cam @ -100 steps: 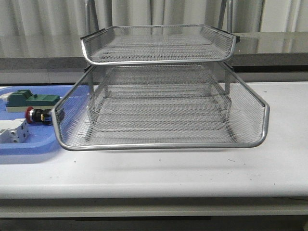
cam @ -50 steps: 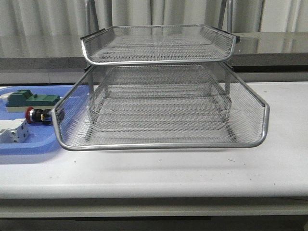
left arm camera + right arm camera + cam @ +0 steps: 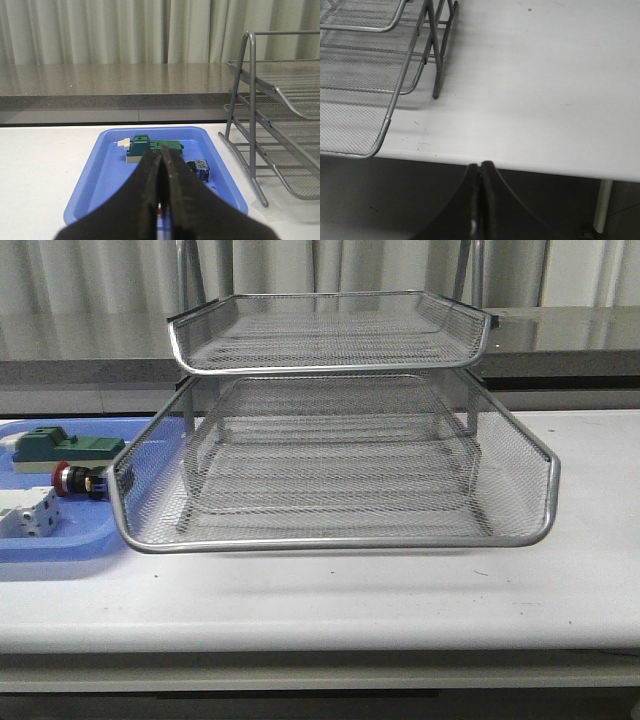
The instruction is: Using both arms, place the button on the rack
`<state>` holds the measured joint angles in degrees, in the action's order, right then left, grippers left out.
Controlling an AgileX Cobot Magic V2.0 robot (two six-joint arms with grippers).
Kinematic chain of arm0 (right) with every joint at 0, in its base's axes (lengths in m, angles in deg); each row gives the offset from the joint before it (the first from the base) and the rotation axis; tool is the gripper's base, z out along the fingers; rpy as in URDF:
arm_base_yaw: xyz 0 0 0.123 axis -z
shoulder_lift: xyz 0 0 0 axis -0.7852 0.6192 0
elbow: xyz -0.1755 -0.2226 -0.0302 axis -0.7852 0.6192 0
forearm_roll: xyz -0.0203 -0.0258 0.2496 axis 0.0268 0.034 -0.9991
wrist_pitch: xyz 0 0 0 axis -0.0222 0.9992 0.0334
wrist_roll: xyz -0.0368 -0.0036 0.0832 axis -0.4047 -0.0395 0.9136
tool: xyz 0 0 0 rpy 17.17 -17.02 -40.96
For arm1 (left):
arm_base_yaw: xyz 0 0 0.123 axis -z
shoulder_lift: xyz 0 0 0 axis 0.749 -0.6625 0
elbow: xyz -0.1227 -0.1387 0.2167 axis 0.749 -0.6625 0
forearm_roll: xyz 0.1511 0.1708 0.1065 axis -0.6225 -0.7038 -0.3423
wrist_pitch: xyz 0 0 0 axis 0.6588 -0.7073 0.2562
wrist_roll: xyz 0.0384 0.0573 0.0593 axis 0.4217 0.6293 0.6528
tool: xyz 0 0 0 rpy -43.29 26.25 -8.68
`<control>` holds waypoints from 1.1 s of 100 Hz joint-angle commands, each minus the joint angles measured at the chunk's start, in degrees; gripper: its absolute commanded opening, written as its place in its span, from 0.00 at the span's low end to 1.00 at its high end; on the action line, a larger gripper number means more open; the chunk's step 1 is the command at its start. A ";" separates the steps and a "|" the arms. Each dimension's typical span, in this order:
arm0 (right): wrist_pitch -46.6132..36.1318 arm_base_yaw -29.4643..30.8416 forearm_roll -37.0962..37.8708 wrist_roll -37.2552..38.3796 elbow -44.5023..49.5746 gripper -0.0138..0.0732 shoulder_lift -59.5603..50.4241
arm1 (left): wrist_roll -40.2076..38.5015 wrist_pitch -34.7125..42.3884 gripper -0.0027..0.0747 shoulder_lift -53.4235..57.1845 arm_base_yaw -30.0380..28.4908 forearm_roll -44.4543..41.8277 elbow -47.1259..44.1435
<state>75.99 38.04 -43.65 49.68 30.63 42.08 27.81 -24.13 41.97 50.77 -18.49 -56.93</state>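
The button point(image 3: 72, 480) lies on its side in the blue tray point(image 3: 60, 540), just beside the rack point(image 3: 335, 540) on the white counter point(image 3: 400, 600). A green block point(image 3: 60, 446) and a white block point(image 3: 28, 515) share the tray. The rack's lower tray is pulled out toward the front, probably so the button can be dropped in easily. The left gripper point(image 3: 161, 200) is closed and holds nothing; it hangs near the blue tray. The right gripper point(image 3: 481, 200) is closed and empty too, at the counter's edge near the rack. Compared with a second ago, nothing in the front view has moved.
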 commanded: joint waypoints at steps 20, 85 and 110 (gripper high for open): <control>-3.38 0.32 1.20 -0.12 -1.88 0.03 0.11 | -0.47 8.46 0.01 1.77 -0.16 0.56 -1.81; -3.32 0.32 1.20 -0.12 -1.88 0.03 0.11 | -0.47 -14.62 0.01 -25.07 -0.16 5.13 28.16; -3.32 0.32 1.20 -0.12 -1.88 0.03 0.11 | -0.36 -19.88 0.01 -45.89 -0.16 0.18 44.15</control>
<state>76.08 38.04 -43.65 49.68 30.63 42.08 27.81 -46.93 2.43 50.77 -16.22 -18.85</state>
